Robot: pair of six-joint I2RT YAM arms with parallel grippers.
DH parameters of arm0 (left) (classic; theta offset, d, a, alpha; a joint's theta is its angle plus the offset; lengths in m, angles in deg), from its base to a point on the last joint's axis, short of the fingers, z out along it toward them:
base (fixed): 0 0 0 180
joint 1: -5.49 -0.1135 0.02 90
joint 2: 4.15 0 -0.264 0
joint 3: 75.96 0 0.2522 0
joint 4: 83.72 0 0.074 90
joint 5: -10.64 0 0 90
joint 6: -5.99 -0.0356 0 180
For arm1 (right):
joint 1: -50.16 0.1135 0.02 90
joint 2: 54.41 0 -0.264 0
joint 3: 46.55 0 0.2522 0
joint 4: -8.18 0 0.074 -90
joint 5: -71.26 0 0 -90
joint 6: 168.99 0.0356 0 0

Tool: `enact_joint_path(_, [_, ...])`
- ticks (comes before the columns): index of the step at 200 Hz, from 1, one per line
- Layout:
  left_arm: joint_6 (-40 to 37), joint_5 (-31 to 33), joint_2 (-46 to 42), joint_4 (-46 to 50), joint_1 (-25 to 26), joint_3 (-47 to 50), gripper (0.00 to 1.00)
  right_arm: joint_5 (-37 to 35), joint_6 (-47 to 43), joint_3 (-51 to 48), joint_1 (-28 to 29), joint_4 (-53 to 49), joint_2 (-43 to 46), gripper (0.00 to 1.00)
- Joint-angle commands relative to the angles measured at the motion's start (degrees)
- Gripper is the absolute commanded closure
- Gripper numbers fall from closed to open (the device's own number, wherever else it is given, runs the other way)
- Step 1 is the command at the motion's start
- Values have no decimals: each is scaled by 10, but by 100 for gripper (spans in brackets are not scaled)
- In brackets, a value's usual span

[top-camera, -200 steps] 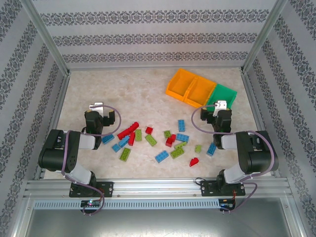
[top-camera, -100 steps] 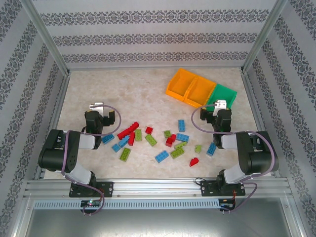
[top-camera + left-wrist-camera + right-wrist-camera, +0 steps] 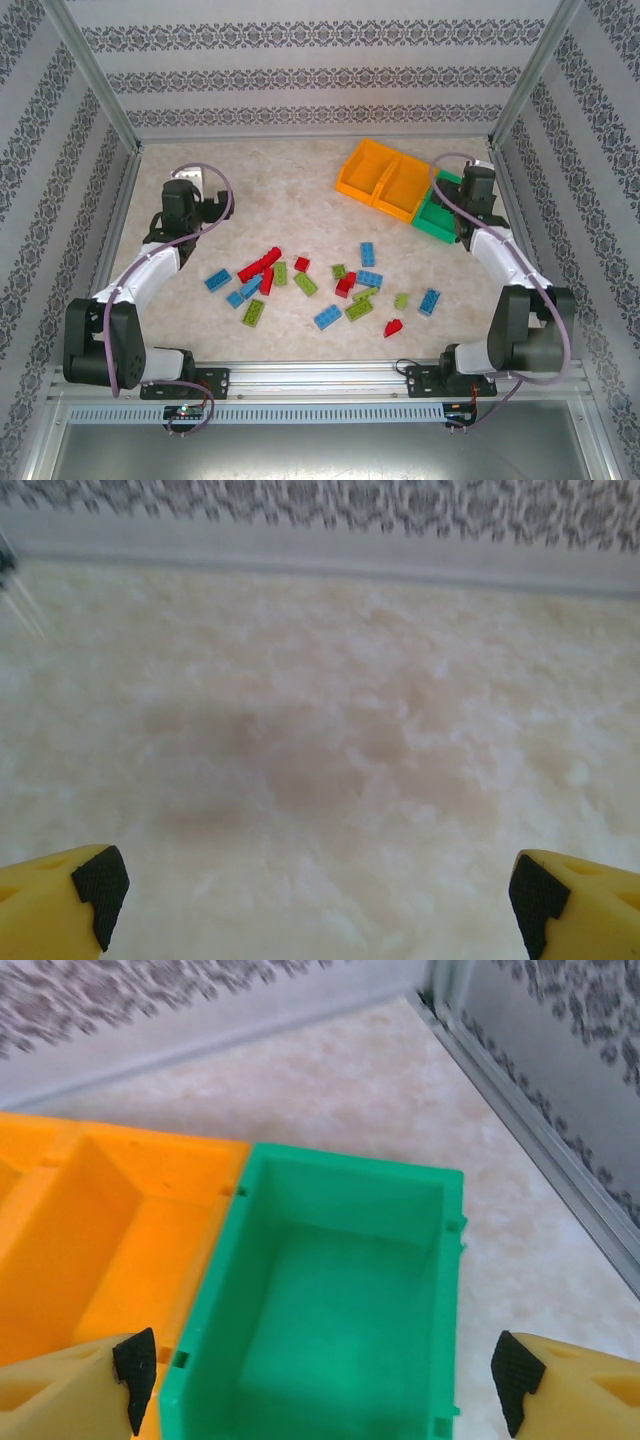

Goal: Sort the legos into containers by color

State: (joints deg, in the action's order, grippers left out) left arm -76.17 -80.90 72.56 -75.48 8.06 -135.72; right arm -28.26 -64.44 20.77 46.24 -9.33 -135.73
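The right end effector (image 3: 325,1365) hangs wide open and empty over the green open-top plastic bin (image 3: 345,1210), seemingly sizing up a drop spot. That bin is bare inside. The left end effector (image 3: 315,890), equally spread and empty, faces bare marbled bench (image 3: 320,730). The small studded plastic legos (image 3: 305,284), red, blue and lime, lie scattered mid-bench, unsorted, nearer the arms than the two orange plastic bins (image 3: 385,175).

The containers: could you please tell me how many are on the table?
3, in a row at the far right: one orange bin on the left, a second orange bin in the middle, a green bin on the right. None looks hidden.
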Motion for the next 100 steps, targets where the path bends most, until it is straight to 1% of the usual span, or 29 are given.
enact_joint_path(1, [30,-32,11,87,12,-19,0,-43,41,38,-7,-169,-28,11])
enact_joint_path(20, [34,-40,16,89,16,-18,0,-30,53,57,-24,-187,-43,11])
enact_joint_path(46, [36,-79,11,58,16,1,0,-18,63,78,-48,-208,-70,12])
enact_joint_path(60, [46,-80,10,52,16,7,0,-2,66,86,-61,-214,-86,13])
enact_joint_path(81, [57,-74,13,48,16,12,0,31,63,101,-77,-223,-116,18])
enact_joint_path(100, [65,-73,13,38,17,21,0,56,50,120,-79,-229,-147,25])
